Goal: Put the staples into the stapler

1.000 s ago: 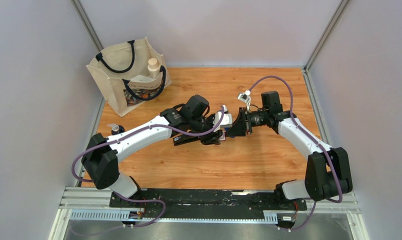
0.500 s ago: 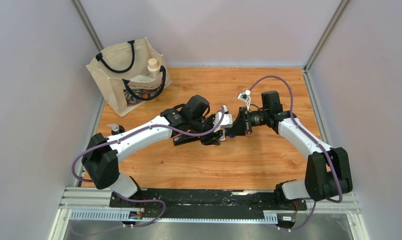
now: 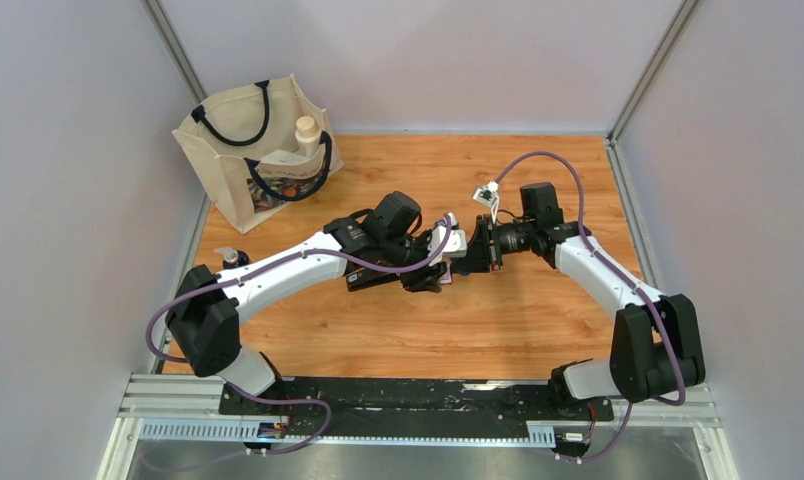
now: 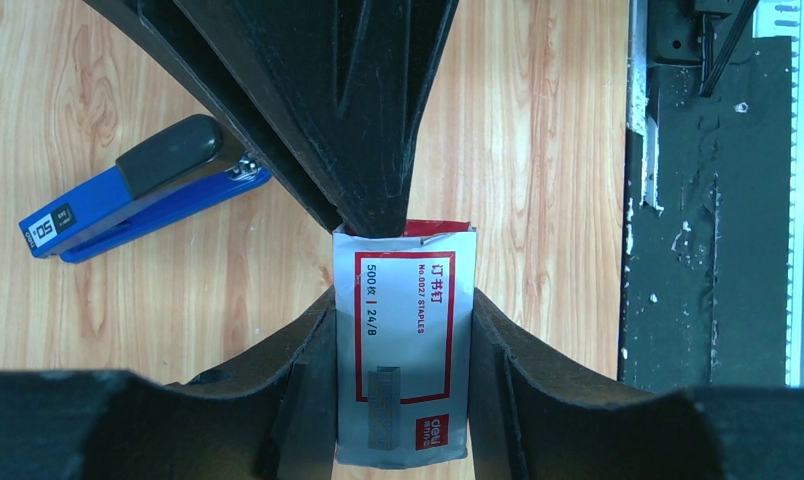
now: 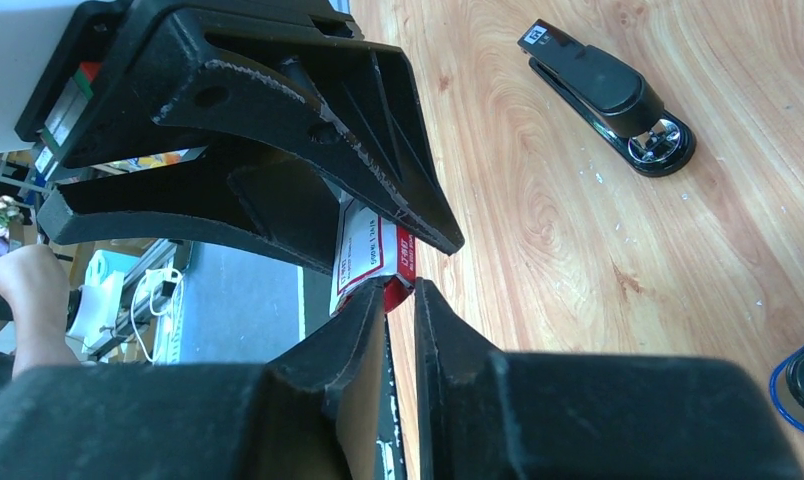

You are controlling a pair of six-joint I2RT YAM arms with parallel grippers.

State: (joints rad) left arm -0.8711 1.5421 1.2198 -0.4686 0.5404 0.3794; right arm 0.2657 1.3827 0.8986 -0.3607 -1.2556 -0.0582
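Observation:
The staples box, white with a red frame, is clamped by its long sides in my left gripper and held above the table. It also shows in the top view. My right gripper comes at it end-on, its fingers nearly together and pinched on the red end flap. In the top view the two grippers meet at mid-table. The blue stapler with its black top strip lies closed on the wood, apart from both grippers.
An all-black stapler lies on the wood in the right wrist view. A cream tote bag stands at the back left. A small bottle sits at the left edge. A blue-rimmed dark object shows at that view's corner.
My right gripper has moved a little left onto the end of the box and its fingers have closed in. The left arm holds almost still.

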